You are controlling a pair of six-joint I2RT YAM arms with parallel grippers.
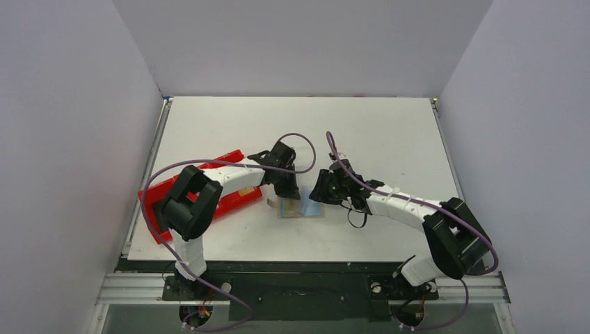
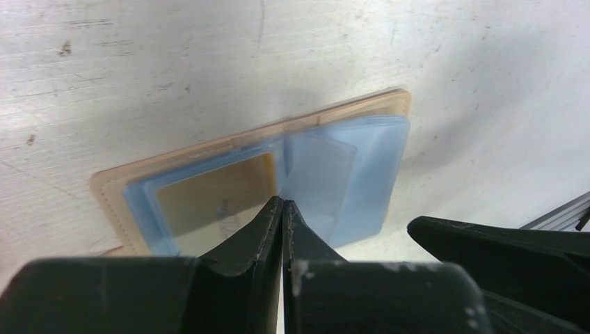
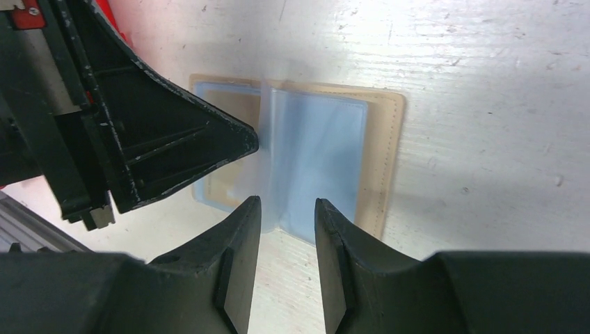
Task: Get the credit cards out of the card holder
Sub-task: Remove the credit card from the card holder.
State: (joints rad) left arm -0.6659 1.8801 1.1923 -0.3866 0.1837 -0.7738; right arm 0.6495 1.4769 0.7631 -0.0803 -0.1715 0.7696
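The card holder (image 1: 300, 207) lies open on the table; it is a tan cover (image 2: 389, 104) with clear bluish sleeves (image 2: 362, 174). A tan/gold card (image 2: 216, 198) sits in the left sleeve, also in the right wrist view (image 3: 236, 108). I cannot tell a pale card from the sleeves. My left gripper (image 2: 282, 203) is shut, tips at the holder's middle fold, with the edge of a raised clear sleeve between them; it shows in the top view (image 1: 291, 193). My right gripper (image 3: 286, 202) is open a little, above the holder, on the sleeves' side (image 1: 316, 196).
A red tray (image 1: 156, 198) lies at the left under my left arm, its corner in the right wrist view (image 3: 125, 14). The two grippers' tips are close together over the holder. My right finger (image 2: 487, 236) shows in the left wrist view.
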